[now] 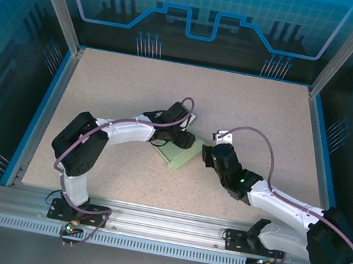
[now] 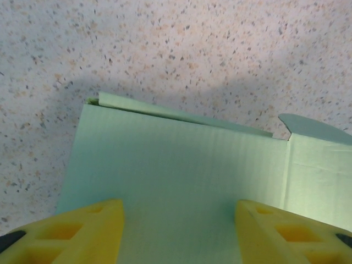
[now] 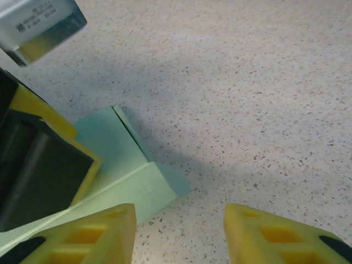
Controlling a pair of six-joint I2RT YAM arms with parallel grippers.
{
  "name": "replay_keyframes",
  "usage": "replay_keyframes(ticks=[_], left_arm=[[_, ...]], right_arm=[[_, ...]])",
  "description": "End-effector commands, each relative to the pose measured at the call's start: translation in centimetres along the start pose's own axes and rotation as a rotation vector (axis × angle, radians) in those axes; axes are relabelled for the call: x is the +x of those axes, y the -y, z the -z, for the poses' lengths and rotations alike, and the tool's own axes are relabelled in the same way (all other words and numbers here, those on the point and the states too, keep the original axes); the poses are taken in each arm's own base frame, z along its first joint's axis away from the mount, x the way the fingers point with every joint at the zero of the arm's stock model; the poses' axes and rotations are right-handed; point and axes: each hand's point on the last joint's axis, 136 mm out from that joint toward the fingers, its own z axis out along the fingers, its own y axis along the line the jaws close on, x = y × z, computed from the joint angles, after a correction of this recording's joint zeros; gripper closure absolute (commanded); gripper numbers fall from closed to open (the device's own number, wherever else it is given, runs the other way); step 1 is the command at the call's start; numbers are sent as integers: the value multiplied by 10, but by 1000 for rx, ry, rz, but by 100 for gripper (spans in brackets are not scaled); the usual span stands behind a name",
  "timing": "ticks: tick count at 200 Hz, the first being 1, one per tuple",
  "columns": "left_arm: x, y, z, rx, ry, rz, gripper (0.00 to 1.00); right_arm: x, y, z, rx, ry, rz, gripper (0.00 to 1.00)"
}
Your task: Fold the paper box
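The paper box (image 1: 181, 155) is a pale mint-green flat card piece lying mid-table. My left gripper (image 1: 180, 138) is above it. In the left wrist view its yellow fingers stand apart over the box's broad panel (image 2: 181, 159), and the gripper (image 2: 180, 212) is open. A creased side flap (image 2: 319, 165) extends to the right. My right gripper (image 1: 208, 152) is just right of the box. It is open (image 3: 180, 217) above bare table, next to the box's corner (image 3: 137, 190) and a small flap (image 3: 175, 184). The left gripper's black-and-yellow finger (image 3: 49, 165) hovers above the box.
The speckled beige tabletop (image 1: 250, 104) is ringed by a blue rim (image 1: 42, 108) and aluminium posts. A silver labelled block (image 3: 38, 22) on the left wrist hangs at the upper left of the right wrist view. Purple cables loop over both arms.
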Motion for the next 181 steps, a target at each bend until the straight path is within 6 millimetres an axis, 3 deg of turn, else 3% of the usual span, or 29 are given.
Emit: replay_keyframes(ticks=[1,38,79,106,129,159,181], left_arm=[[20,-6,-15,-41,-35,-14,44],[12,-3,-11,-48,4,-26,43],[-17,2,25,-38,140,-33,38],[-25,-4,46,-36,199,-13,36],[-17,-23,52,-22,166,53,34],[4,-53,43,22,36,188,34],[16,-60,36,72,-33,237,34]], right_arm=[[0,-13,0,-108,-83,18,52],[1,-10,-10,-127,-134,-13,51],[9,-8,-15,-129,-194,-33,49],[14,-15,-13,-164,-227,-50,48],[19,-29,-12,-227,-265,-71,48],[28,-45,-14,-282,-340,-89,47],[39,-46,-17,-273,-417,-87,47]])
